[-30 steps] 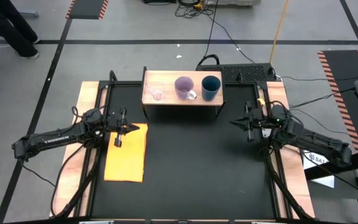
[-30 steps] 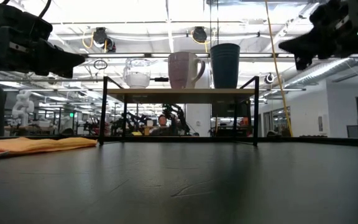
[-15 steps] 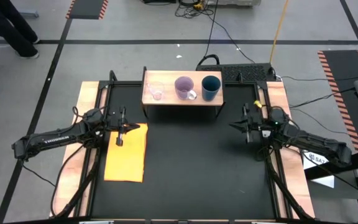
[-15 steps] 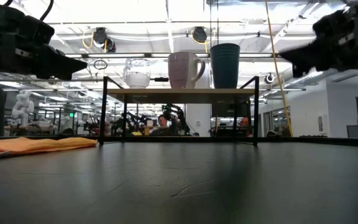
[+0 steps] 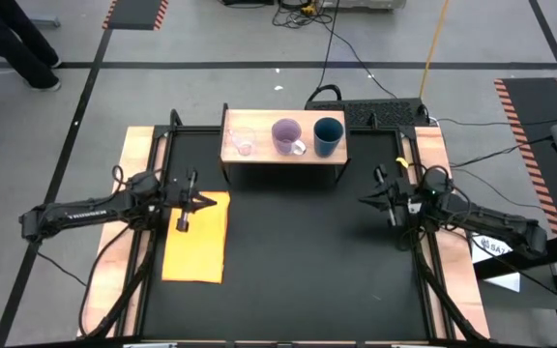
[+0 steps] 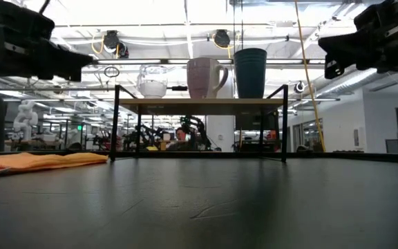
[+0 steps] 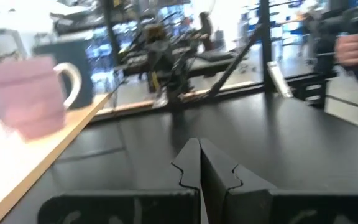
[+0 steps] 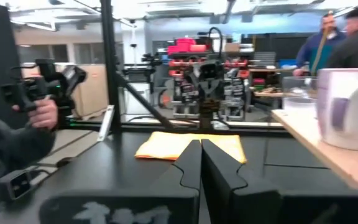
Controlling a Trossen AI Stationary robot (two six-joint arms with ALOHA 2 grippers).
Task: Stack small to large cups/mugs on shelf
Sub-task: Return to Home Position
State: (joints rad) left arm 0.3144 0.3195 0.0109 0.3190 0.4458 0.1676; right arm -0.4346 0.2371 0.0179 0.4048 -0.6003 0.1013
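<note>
On the light-wood shelf (image 5: 283, 155) at the table's far side stand three vessels in a row: a small clear glass cup (image 5: 243, 143) on the left, a light purple mug (image 5: 286, 135) in the middle, a dark teal cup (image 5: 328, 136) on the right. In the low view they show as glass cup (image 6: 152, 81), mug (image 6: 204, 77) and teal cup (image 6: 250, 72). My left gripper (image 5: 204, 201) hovers shut over the table's left side, above the mat's far end. My right gripper (image 5: 363, 197) hovers shut at the table's right side. Both point level toward the table's middle and hold nothing.
A yellow-orange mat (image 5: 197, 237) lies flat on the table's left part. The shelf stands on thin black legs (image 6: 116, 123). Wooden side rails (image 5: 135, 184) border the black table top. A person's legs (image 5: 13, 39) show on the floor beyond the far left corner.
My right gripper has sunk a little and tipped its fingers slightly upward, staying shut at the table's right side. The cups and mug on the shelf have kept still.
</note>
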